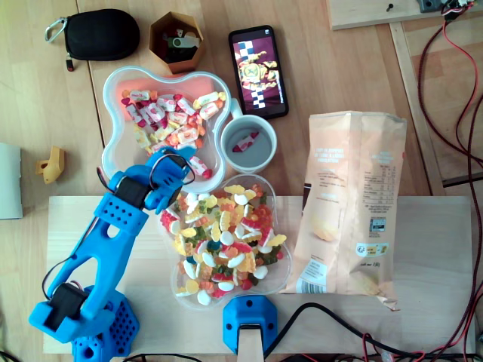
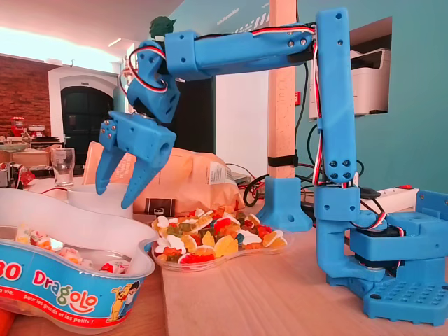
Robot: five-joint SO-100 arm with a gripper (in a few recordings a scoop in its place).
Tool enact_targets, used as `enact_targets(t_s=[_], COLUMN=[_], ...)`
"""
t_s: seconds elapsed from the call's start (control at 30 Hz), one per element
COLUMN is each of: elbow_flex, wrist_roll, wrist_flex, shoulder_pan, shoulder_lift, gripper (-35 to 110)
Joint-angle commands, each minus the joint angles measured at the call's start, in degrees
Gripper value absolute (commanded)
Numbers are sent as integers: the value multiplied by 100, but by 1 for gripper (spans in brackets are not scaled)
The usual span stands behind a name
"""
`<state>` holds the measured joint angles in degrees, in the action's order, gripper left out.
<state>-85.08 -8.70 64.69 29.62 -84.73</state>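
The hand (image 2: 115,197) hangs in the air with its two fingers partly open, and nothing is between them. Just under it is the white tub (image 2: 70,227) of wrapped candies (image 1: 162,121). In the overhead view the clear tray (image 1: 287,256) of gummies lies just beside the hand, and the grey cup (image 1: 224,143) is near its fingertips.
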Motion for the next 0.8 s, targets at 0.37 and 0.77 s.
enact_targets(t_s=[0.37,0.77], elbow_flex=[-132,-132], wrist_roll=[-343,-316], wrist_flex=[-712,-826], shoulder_pan=[97,97], shoulder_lift=[659,1274], gripper=[22,22])
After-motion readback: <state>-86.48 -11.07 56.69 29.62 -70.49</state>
